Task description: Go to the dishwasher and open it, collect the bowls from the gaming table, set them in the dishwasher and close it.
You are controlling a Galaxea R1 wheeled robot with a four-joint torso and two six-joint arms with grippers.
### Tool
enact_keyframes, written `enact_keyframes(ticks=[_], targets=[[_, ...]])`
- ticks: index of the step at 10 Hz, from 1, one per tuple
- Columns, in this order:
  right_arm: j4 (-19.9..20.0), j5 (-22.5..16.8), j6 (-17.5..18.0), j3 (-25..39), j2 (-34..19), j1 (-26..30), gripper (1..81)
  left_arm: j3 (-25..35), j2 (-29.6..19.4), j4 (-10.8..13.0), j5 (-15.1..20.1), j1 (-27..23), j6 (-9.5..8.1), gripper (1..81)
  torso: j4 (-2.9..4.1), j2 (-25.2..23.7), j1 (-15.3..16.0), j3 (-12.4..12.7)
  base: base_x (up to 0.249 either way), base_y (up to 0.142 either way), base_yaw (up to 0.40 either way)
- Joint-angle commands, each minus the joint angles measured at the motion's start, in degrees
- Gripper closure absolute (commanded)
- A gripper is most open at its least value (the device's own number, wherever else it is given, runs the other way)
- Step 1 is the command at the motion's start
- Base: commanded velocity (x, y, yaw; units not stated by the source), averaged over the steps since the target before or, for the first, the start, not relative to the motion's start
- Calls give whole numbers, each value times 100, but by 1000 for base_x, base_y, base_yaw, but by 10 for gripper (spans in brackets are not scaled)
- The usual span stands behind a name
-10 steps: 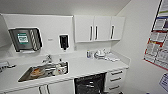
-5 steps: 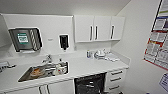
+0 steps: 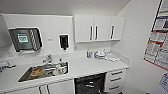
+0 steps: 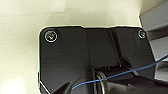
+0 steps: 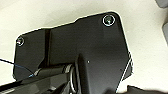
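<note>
In the left wrist view the robot's plate [image 4: 75, 57] is wide, black and matte, with rounded corners. A round fitting [image 4: 50, 36] with a bright ring sits at one corner, and a second fitting [image 4: 142, 34] at the other. A thin blue cable [image 4: 120, 73] crosses a dark bar [image 4: 130, 86] with a silver ring.

In the right wrist view the plate [image 5: 87, 42] is also black, with two ringed fittings [image 5: 109, 20] and a thin blue cable [image 5: 15, 65].

One dishwasher [image 3: 90, 84], one sink [image 3: 45, 71], three drawers [image 3: 115, 80], three upper cabinet doors [image 3: 99, 28].
</note>
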Motion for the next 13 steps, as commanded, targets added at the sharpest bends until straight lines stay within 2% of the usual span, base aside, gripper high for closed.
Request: enact_keyframes(ticks=[1,5,8,10,12,13], targets=[[61,-286,-34,3,13,325,10,-3,-2,45,300,-277,8,10,0,0,0,0,0,0,0],[44,-278,-43,3,13,299,10,-3,-2,54,318,-260,44,10,0,0,0,0,0,0,26],[53,-278,-34,3,4,325,10,-3,7,54,309,-243,175,10,0,0,0,0,0,0,332],[61,-278,-25,3,12,316,10,-11,-2,63,309,-243,184,10,0,0,-4,0,0,0,357],[70,-278,-25,-32,-31,325,10,-3,16,229,318,-243,167,10,0,0,-2,0,0,0,362],[70,-278,-25,-32,-31,325,10,-11,16,230,318,-251,175,10,0,0,-2,0,0,0,365]])
